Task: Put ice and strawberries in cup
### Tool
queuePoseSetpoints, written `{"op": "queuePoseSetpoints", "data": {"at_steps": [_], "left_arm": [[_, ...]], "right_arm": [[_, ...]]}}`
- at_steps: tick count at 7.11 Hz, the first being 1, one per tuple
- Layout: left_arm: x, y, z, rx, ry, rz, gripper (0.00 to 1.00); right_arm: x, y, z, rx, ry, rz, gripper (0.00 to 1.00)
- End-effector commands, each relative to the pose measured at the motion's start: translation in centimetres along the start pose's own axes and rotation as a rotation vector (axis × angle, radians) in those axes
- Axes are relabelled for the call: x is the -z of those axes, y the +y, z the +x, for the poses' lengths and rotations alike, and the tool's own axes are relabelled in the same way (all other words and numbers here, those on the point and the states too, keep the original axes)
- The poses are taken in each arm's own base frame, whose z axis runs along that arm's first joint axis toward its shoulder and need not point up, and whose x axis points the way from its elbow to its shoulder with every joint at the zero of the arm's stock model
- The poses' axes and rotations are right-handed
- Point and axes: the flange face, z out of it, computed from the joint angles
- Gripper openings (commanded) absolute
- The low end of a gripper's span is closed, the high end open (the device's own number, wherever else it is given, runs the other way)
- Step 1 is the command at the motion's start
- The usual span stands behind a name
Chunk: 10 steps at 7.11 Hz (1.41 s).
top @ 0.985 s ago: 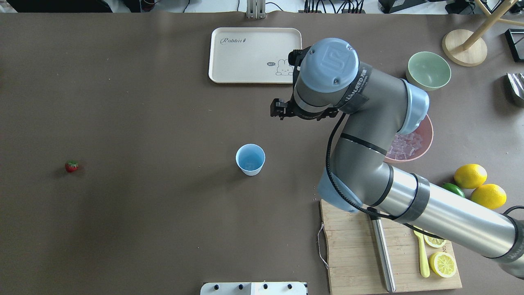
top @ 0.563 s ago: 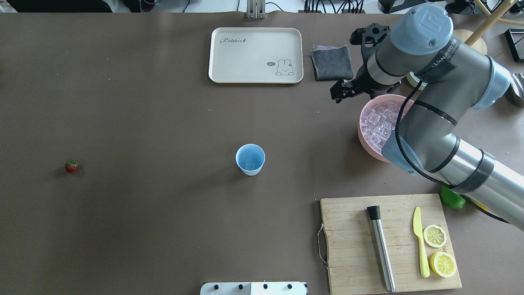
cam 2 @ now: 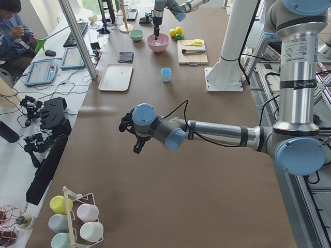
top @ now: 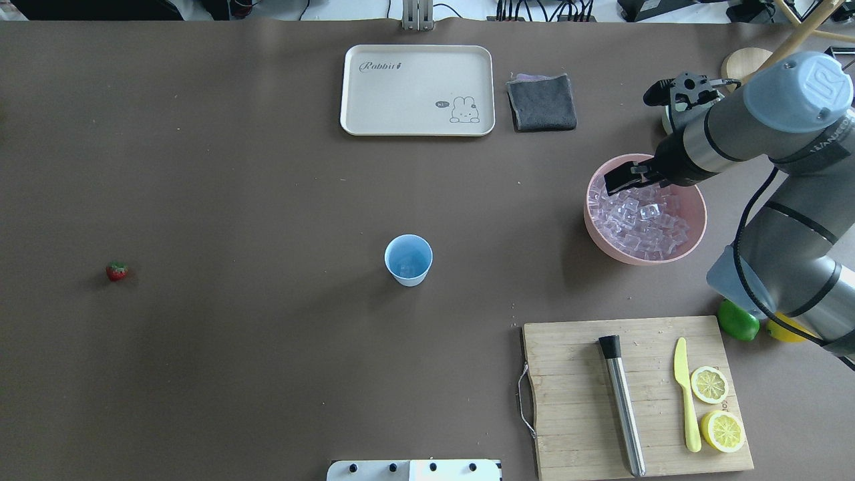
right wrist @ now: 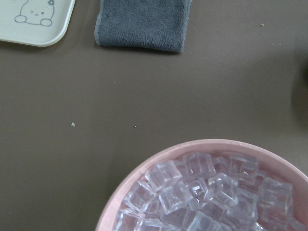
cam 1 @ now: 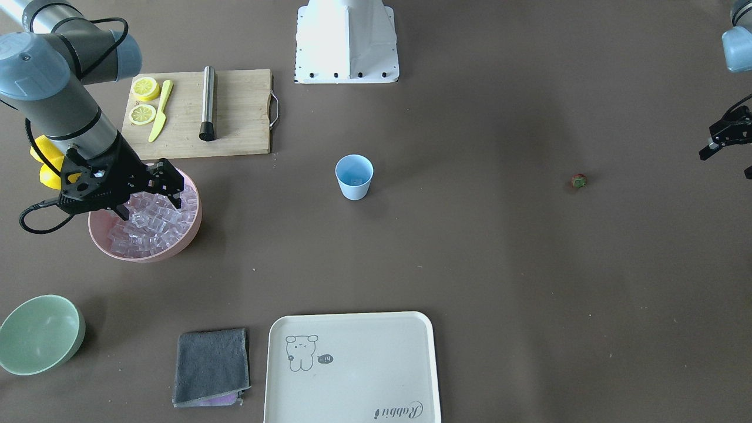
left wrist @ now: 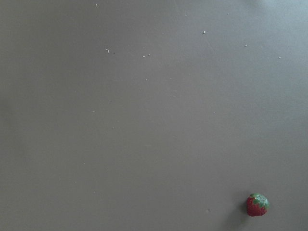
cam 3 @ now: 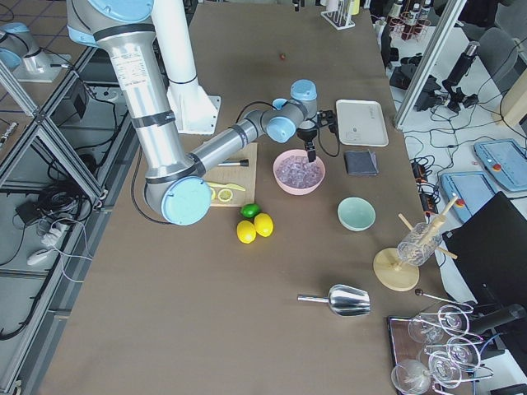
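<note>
Ice step: right gripper (cam 1: 150, 204), spread wide and empty, hovers over clear glassy ice cubes (top: 641, 224) in round pink bowl (top: 641, 259); next it should descend and pinch one.

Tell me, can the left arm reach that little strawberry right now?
Probably yes. The strawberry lies alone on bare table, and the left fingers hang open not far from it, with nothing between them.
</note>
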Motion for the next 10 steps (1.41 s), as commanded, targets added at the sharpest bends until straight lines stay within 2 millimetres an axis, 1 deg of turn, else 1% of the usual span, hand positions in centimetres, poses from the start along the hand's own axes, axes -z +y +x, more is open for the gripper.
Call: {"op": "queuePoseSetpoints", "data": {"at_steps": [1, 3, 4, 5, 6, 8, 10], "left_arm": [[0.0, 0.0, 0.1, -0.004, 0.002, 0.002, 0.98], [0.0, 0.1, 0.1, -0.008, 0.003, 0.007, 0.98], [0.0, 0.1, 0.1, -0.008, 0.003, 0.007, 0.98], [0.0, 0.1, 0.1, -0.008, 0.003, 0.007, 0.98], [-0.1, 0.1, 0.1, -0.006, 0.001, 0.005, 0.98], [-0.1, 0.1, 0.1, -0.006, 0.003, 0.005, 0.98], [0.0, 0.1, 0.1, -0.008, 0.003, 0.006, 0.98]], "right_arm": [[-0.8, 2.6, 2.9, 0.135, 0.027, -0.038, 0.96], [-1.1, 4.5, 4.7, 0.13, 0.019, -0.033, 0.88], [-1.2, 4.9, 4.8, 0.103, 0.01, -0.029, 0.82], [-1.5, 5.2, 3.2, 0.024, -0.011, -0.038, 0.77], [-1.9, 5.6, 2.5, 0.021, -0.02, -0.039, 0.75], [-2.4, 6.3, 2.5, 0.015, -0.02, -0.049, 0.73], [-2.4, 6.4, 2.7, 0.021, -0.016, -0.054, 0.73]]}}
